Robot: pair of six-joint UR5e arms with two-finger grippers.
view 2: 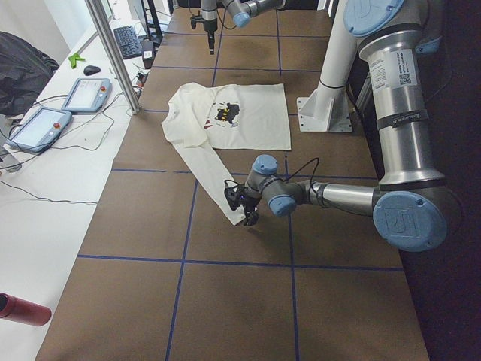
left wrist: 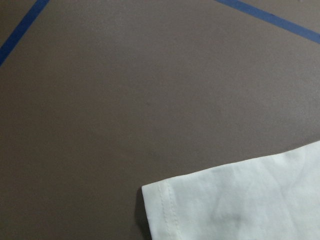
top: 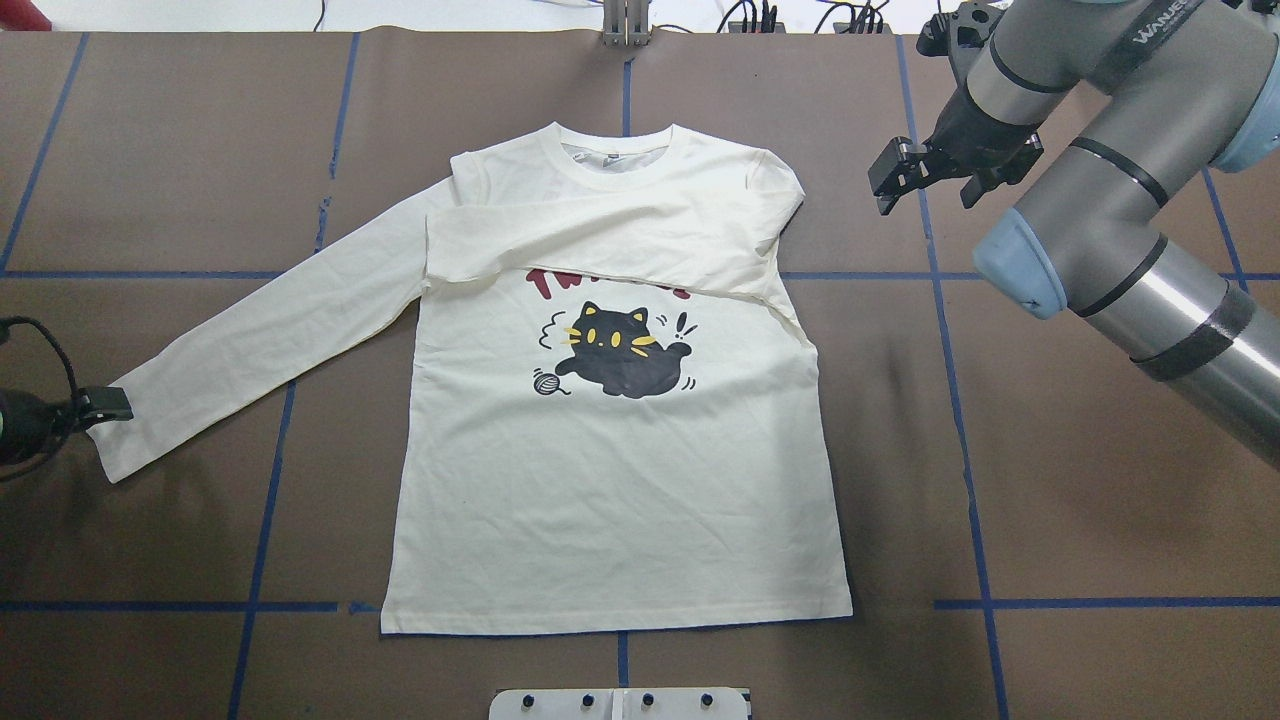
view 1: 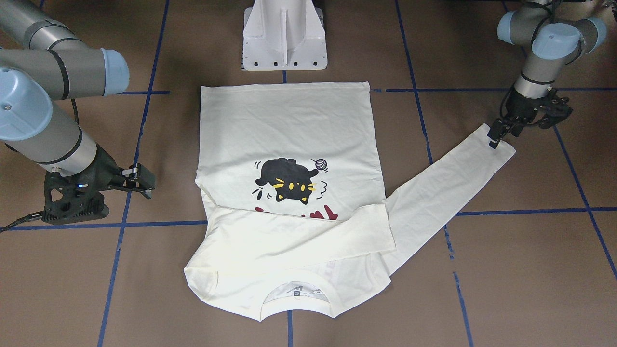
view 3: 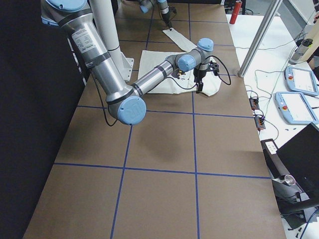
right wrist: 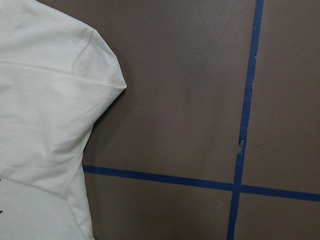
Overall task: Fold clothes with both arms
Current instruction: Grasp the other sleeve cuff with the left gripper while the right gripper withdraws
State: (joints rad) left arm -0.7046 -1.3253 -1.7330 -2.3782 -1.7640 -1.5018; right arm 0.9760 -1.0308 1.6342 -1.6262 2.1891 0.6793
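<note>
- Here the long-sleeved T-shirt (top: pixel 610 480) is lying flat before the pedestal (view 1: pixel 284 33): soft, light, likely sagging unless pinched at the outstretched cuff (top: pixel 118 440).
- Left gripper (top: pixel 108 404) is touching that cuff, and I cannot tell whether it is clenching; right gripper (top: pixel 925 190) is hanging released.

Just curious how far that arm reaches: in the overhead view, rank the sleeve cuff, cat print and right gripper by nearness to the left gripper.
1. Sleeve cuff, at the left gripper, far left.
2. Cat print, shirt's middle.
3. Right gripper, upper right.

A brown table (top: pixel 1100 520) crossed by blue tape lines (top: pixel 957 400) carries the cream T-shirt (top: pixel 620 480), lying flat, and a white pedestal (view 1: pixel 284 38).
</note>
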